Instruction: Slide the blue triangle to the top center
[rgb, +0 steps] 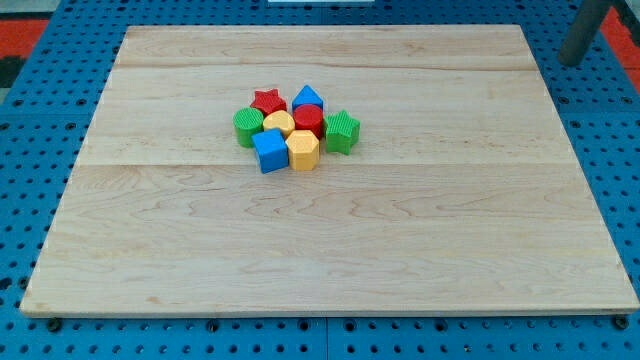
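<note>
Blue triangle (308, 98) — far from my tip (572, 62)

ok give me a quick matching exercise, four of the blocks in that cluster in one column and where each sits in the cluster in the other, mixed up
Blocks:
1. blue triangle
2. green block
3. blue cube
4. green block

Places:
A. view's right edge of the cluster
B. bottom of the cluster, left of the yellow block
C. top of the cluster, right of the red star
D. view's left edge of the cluster

Pairs: 1-C, 2-D, 3-B, 4-A

My tip is off the board, top right, far from all blocks.
</note>
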